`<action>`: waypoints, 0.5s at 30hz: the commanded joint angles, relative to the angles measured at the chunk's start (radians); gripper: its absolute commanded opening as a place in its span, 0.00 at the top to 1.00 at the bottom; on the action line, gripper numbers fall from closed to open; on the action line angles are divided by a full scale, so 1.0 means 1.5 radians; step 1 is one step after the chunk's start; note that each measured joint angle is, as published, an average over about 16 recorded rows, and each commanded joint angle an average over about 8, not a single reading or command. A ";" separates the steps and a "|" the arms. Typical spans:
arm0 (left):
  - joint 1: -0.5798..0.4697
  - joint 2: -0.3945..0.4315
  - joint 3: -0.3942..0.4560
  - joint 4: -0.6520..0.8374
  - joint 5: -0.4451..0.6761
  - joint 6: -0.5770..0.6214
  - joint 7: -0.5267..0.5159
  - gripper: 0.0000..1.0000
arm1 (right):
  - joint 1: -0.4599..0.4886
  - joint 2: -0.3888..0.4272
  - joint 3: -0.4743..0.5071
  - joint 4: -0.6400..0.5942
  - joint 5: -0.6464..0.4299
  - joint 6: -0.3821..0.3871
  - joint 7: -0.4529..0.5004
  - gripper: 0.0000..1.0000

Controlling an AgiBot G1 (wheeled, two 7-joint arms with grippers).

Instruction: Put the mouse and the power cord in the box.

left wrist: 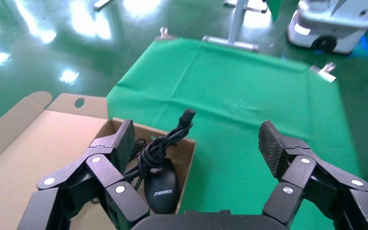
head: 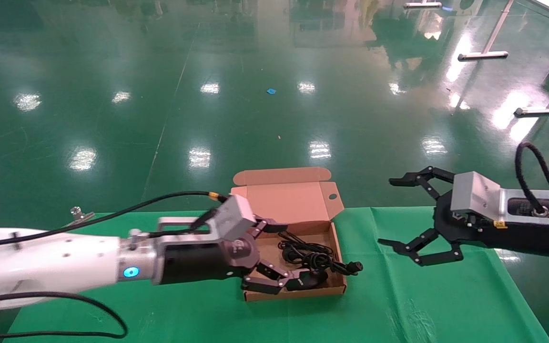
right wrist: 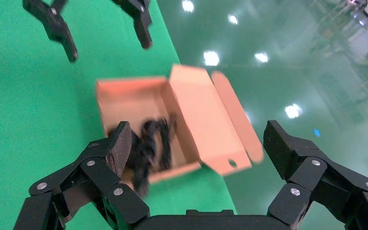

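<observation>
Left claw (left wrist: 199, 143) spread, mouse (left wrist: 162, 188) lettering shown

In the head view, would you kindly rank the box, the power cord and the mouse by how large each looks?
1. The box, lid open, by far the largest.
2. The power cord, bundled inside it.
3. The mouse, smallest, though partly hidden by the open left gripper.

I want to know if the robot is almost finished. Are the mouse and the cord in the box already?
Nearly. The mouse lies inside the box, and the bundled power cord lies in there too, though one plug end pokes over the box's side wall. Nothing is in hand: the left gripper is open over the box, and the right gripper is open above the green table. The lid is open.
</observation>
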 commanded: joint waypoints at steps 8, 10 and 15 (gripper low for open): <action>0.050 -0.077 -0.080 -0.080 -0.060 0.068 -0.021 0.00 | -0.077 0.023 0.055 0.106 0.069 -0.020 0.099 0.00; 0.061 -0.094 -0.098 -0.098 -0.074 0.083 -0.026 0.00 | -0.094 0.028 0.067 0.129 0.085 -0.025 0.121 0.00; 0.089 -0.136 -0.142 -0.143 -0.107 0.121 -0.038 0.00 | -0.137 0.040 0.097 0.188 0.123 -0.036 0.175 0.00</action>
